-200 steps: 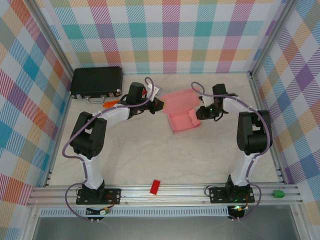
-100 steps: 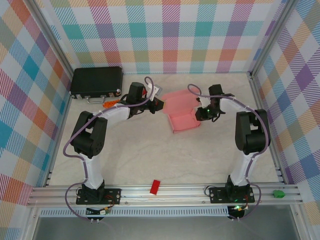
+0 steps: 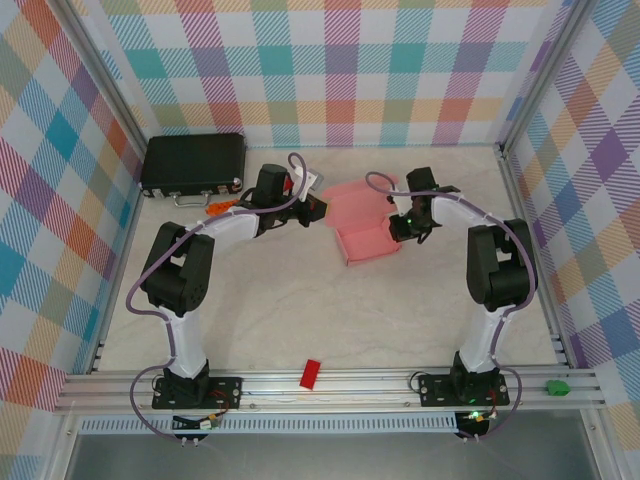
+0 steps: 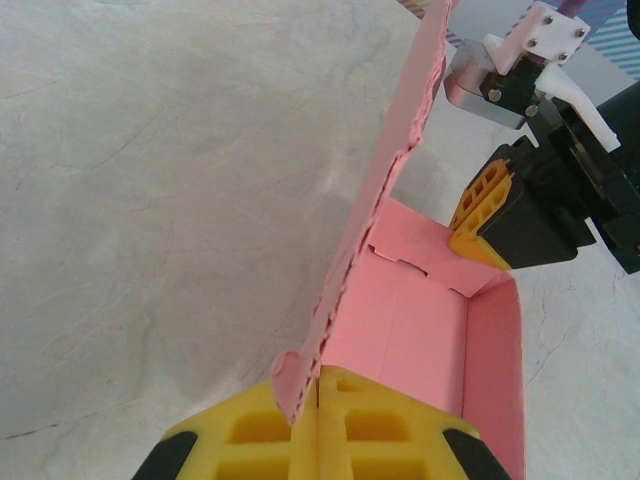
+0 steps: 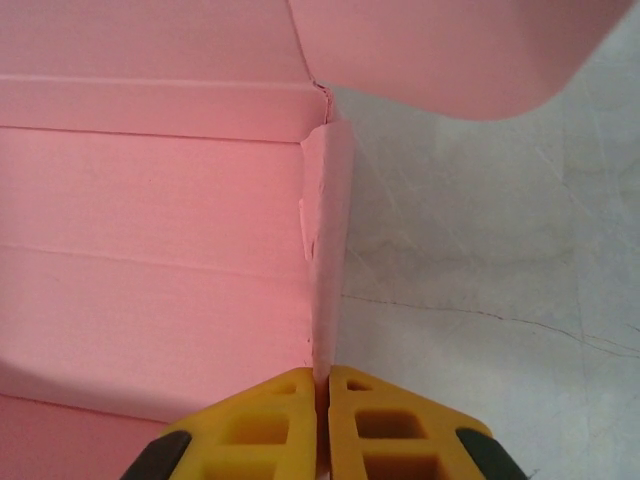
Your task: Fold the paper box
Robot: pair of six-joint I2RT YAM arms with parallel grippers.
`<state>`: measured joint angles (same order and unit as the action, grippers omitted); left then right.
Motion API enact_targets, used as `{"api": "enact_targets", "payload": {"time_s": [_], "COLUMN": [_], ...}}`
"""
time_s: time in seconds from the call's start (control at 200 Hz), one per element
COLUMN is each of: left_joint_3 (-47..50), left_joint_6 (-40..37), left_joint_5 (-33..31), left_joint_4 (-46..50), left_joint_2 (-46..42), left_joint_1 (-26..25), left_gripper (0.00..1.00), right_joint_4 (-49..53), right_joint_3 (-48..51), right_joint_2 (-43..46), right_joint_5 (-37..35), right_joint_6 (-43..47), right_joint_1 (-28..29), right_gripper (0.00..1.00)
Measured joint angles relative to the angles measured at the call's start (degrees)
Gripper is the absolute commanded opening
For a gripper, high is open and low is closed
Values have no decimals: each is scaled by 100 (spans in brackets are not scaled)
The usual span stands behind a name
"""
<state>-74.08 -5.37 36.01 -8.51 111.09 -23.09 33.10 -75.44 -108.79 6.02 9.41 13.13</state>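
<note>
Two pinch holds on paper box [image 3: 365, 243], right of black case [image 3: 193, 163].
Light-pink tray, lid raised; left gripper [image 4: 318, 395] clamped on lid edge, right gripper [image 5: 322, 385] on side tab; ragged edge plain at wrist, lost overhead.

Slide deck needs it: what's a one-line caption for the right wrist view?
Right gripper pinches a thin side flap of the pink paper box above the pale tabletop.
</note>
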Motion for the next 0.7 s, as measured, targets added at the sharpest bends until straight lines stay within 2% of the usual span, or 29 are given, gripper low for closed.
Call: {"api": "enact_targets", "payload": {"time_s": [0.7], "left_joint_3": [-72], "left_joint_6": [109], "left_joint_5": [-2], "left_joint_4": [-46], "left_joint_2": [96], "left_joint_1": [4], "left_gripper": [0], "right_joint_4": [170], "right_joint_3": [-192], "right_joint_2": [-81], "right_joint_5": [-938], "right_joint_6": [-282], "right_joint_1": [474], "right_gripper": [11]}}
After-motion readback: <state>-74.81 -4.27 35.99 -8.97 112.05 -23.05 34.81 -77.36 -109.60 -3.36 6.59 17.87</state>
